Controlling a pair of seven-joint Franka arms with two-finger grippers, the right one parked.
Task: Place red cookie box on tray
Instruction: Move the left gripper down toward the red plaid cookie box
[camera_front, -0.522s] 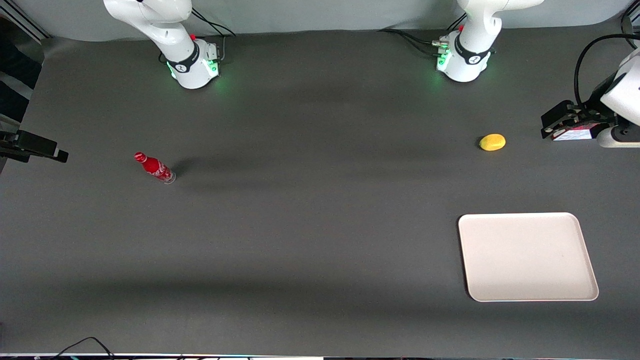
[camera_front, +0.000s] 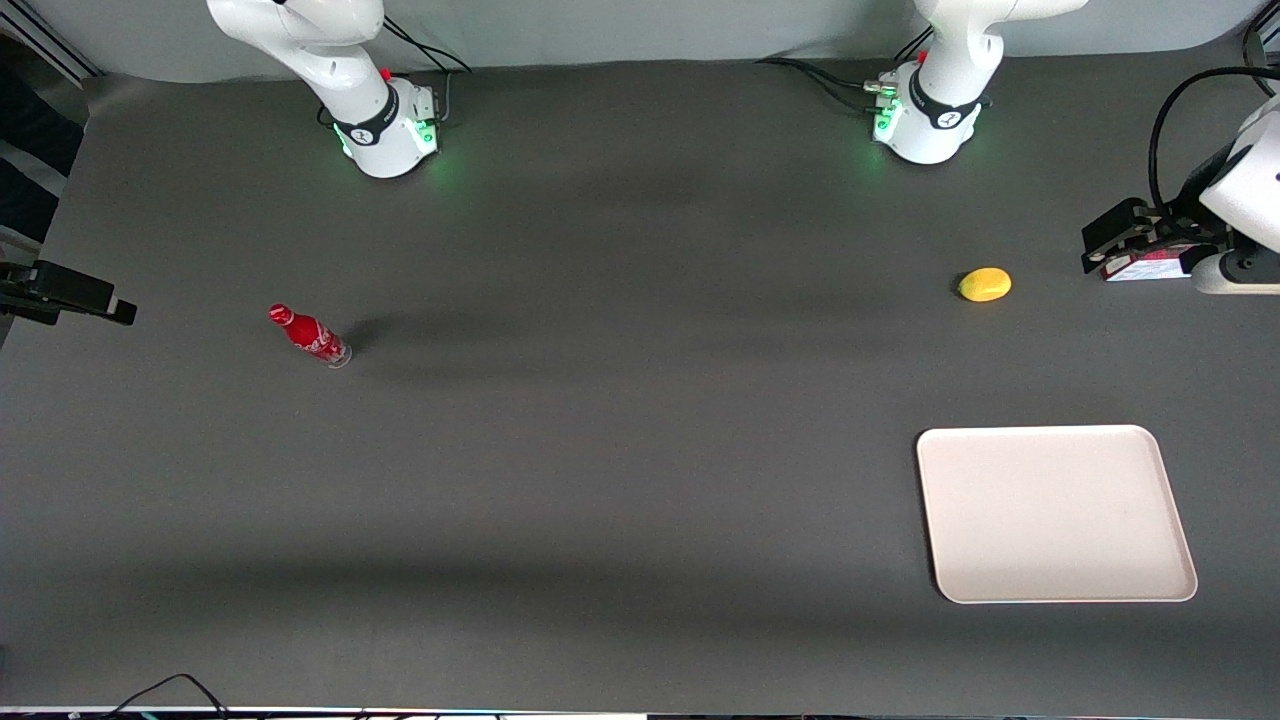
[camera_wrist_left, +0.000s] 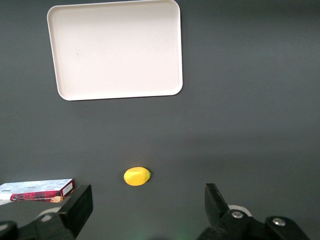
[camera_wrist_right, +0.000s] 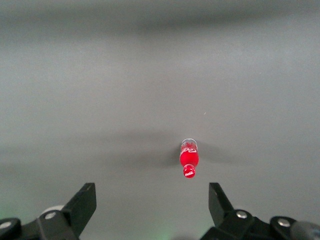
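Observation:
The red cookie box (camera_front: 1146, 268) lies flat on the table at the working arm's end, a dark red carton with a white narrow side, partly covered by the arm in the front view. My gripper (camera_front: 1138, 240) hangs above it, open and holding nothing. In the left wrist view the cookie box (camera_wrist_left: 39, 190) lies just outside one finger (camera_wrist_left: 76, 210), not between the two, and the gripper (camera_wrist_left: 147, 206) stands wide open over bare table. The cream-white tray (camera_front: 1055, 512) rests nearer the front camera than the box, with nothing on it; the tray (camera_wrist_left: 117, 47) also shows in the wrist view.
A yellow lemon (camera_front: 985, 284) lies beside the box, a little toward the parked arm's end, and the lemon (camera_wrist_left: 137, 176) shows between the finger lines in the wrist view. A small red soda bottle (camera_front: 310, 337) lies far off toward the parked arm's end.
The gripper and wrist have hardly moved over the box. The box, lemon, tray and bottle have not moved.

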